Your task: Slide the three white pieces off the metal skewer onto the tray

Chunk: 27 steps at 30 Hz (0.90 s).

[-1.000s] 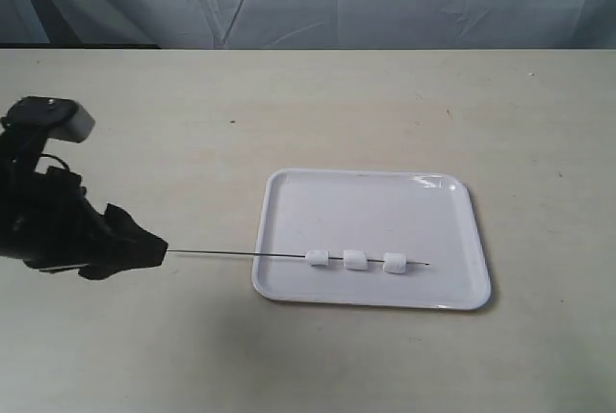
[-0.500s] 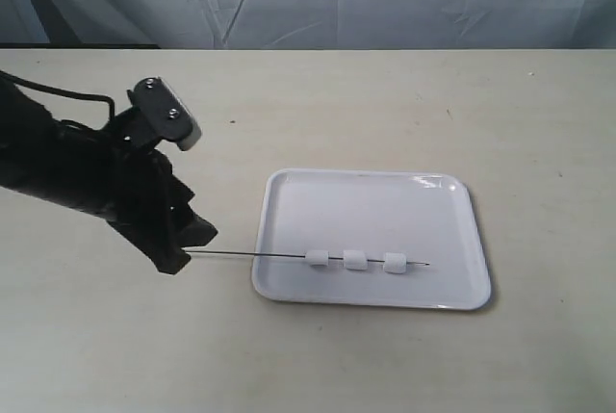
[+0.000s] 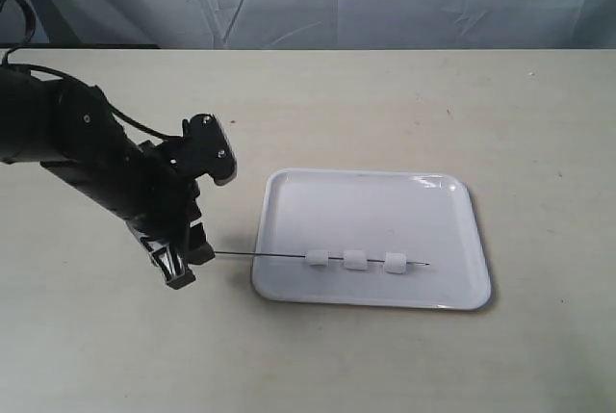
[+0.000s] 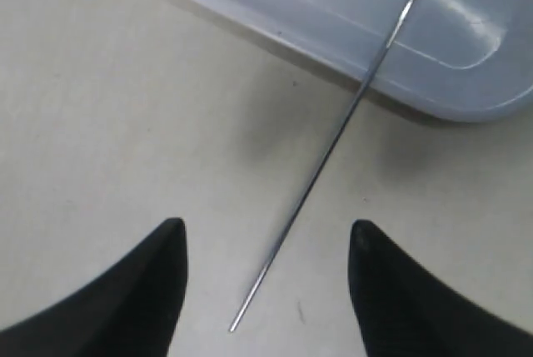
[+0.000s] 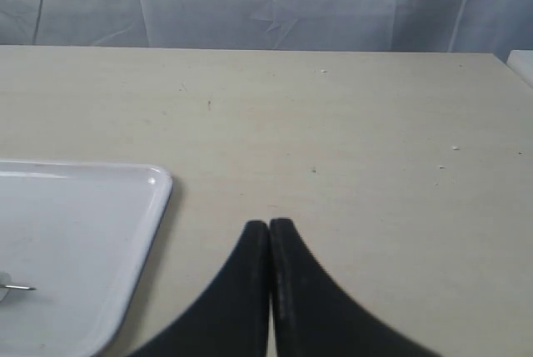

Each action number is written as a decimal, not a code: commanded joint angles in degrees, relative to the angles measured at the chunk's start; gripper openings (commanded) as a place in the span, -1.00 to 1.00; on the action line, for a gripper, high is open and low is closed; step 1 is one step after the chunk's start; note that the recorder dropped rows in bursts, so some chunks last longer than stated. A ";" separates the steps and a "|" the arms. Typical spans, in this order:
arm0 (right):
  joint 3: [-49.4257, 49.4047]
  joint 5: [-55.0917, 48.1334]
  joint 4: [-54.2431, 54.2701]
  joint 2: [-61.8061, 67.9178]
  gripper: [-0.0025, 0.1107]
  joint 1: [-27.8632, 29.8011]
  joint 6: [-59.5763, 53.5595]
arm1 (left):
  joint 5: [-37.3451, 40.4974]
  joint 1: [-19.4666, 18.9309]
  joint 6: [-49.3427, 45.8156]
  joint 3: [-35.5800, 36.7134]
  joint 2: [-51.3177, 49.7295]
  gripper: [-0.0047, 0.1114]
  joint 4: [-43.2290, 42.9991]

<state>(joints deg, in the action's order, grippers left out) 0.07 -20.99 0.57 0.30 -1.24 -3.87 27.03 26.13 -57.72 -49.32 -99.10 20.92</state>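
Straddling the free end of the metal skewer (image 3: 236,255), the left claw (image 4: 265,228) stands partly open, its fingers clear of the rod. The skewer lies across the tray (image 3: 366,203) with the three white pieces (image 3: 355,260) threaded on it. The right claw (image 5: 269,225) is closed over the table (image 5: 375,124).

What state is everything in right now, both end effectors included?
metal skewer: lying flat, ungripped, one end on the tray, free end out on the table.
three white pieces: all threaded on the metal skewer, spaced apart, resting in the tray.
tray: flat on the table.
left end effector: open, straddling the metal skewer's free end.
right end effector: shut, empty.
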 commanded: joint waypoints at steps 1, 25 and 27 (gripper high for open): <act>-0.07 0.27 0.14 -0.30 -0.97 -0.07 -0.05 | 4.21 0.43 4.07 -2.31 -0.24 0.03 -1.55; -0.07 3.59 -9.59 -0.30 -0.97 -0.07 -0.40 | -5.06 8.81 8.12 -2.72 -6.38 0.03 -20.92; -0.07 3.59 -9.59 -0.30 -0.97 -0.07 -0.40 | -5.19 8.81 8.12 -2.72 -7.54 0.02 -19.80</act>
<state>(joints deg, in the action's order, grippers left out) 0.07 -18.23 -8.63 0.30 -1.24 -4.09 22.52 34.61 -49.94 -51.89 -105.33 -0.31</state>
